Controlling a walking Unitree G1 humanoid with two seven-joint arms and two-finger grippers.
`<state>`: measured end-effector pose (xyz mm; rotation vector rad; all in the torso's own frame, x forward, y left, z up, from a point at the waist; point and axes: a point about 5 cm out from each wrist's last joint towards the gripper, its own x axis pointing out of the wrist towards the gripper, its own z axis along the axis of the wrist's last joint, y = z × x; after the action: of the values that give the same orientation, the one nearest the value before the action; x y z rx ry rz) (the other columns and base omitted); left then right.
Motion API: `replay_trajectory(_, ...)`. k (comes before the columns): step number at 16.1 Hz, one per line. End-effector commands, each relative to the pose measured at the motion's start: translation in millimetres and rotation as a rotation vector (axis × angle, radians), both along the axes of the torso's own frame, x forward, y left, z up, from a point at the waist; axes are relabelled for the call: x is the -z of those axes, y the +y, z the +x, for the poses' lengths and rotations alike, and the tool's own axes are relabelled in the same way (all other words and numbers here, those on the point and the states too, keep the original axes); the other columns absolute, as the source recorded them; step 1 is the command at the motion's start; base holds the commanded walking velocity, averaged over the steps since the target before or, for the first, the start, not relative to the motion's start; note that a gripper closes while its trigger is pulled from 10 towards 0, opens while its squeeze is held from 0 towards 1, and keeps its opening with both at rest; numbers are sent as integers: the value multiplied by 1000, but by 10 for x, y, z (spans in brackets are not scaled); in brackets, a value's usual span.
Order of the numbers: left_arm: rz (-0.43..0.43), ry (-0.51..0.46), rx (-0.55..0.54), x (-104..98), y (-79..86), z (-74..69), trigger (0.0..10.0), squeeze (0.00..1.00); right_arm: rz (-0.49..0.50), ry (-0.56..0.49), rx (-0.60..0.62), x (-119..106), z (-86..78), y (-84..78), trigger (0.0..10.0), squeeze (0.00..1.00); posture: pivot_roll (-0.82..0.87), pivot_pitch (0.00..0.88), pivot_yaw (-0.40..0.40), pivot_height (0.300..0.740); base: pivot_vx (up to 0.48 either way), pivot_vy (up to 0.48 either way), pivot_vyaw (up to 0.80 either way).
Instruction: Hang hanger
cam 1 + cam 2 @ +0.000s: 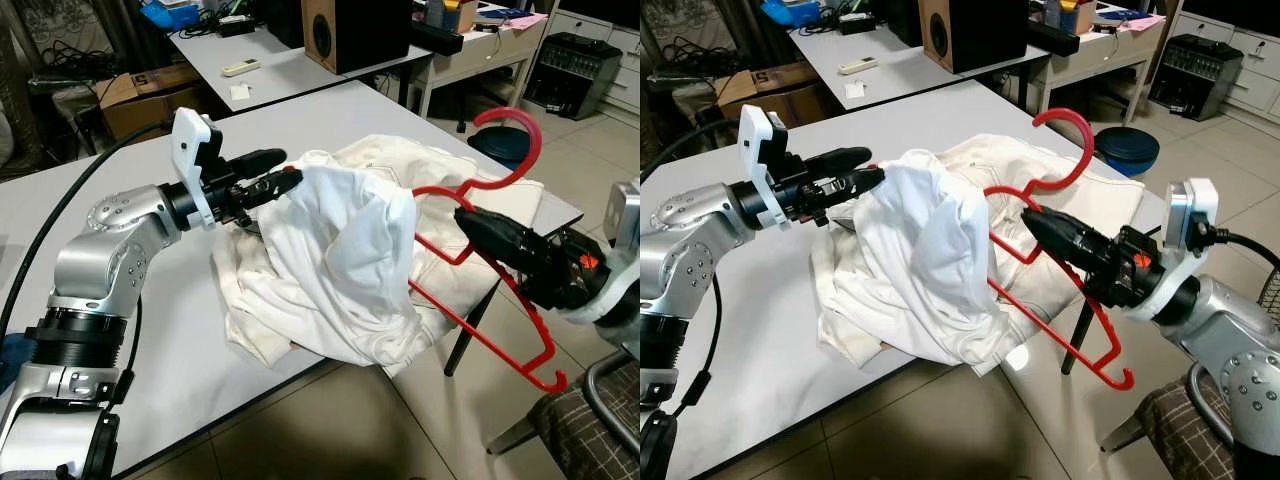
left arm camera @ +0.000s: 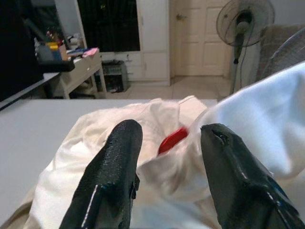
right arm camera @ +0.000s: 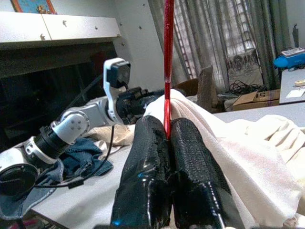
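A white garment (image 1: 340, 270) lies bunched on the grey table (image 1: 300, 110), near its right edge. A red plastic hanger (image 1: 538, 145) is pushed partly inside it, with its hook sticking up and its lower bar (image 1: 1060, 335) hanging past the table edge. My right gripper (image 1: 465, 215) is shut on the hanger's rod (image 3: 167, 71), which is pinched between its fingers. My left gripper (image 1: 285, 175) reaches in from the left at the raised peak of the cloth. Its fingers (image 2: 119, 157) stand apart, with fabric and the hanger's red end (image 2: 172, 139) between them.
Behind stands a second table with a wooden speaker (image 1: 355, 30). A cardboard box (image 1: 140, 95) sits on the floor at the left. A blue round object (image 1: 500, 145) lies beyond the table's right edge. A chair (image 1: 600, 410) stands at the lower right, on the tiled floor.
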<state>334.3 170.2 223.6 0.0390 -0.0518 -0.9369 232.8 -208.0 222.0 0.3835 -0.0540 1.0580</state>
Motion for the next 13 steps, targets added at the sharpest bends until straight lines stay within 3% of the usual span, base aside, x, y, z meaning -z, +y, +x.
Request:
replay_trajectory(1, 41, -10, -31, -4, 87, 16, 10000, 0, 9, -37, -8, -76, -20, -23, 10000, 0, -147, 0, 114, 740, 0, 0, 0)
replay_trajectory(6, 87, 34, -55, 129, 133, 50, 10000, 0, 23, -42, -14, -83, -37, -34, 10000, 0, -151, 0, 117, 740, 0, 0, 0)
replay_trajectory(7, 72, 35, -69, 136, 136, 67, 0, 0, 25, -42, -14, -84, -38, -35, 10000, 0, -150, 0, 118, 740, 0, 0, 0)
replay_trajectory(13, -9, 35, -78, 115, 122, 97, 0, 0, 30, -41, -15, -79, -38, -30, 10000, 0, -152, 0, 116, 740, 0, 0, 0)
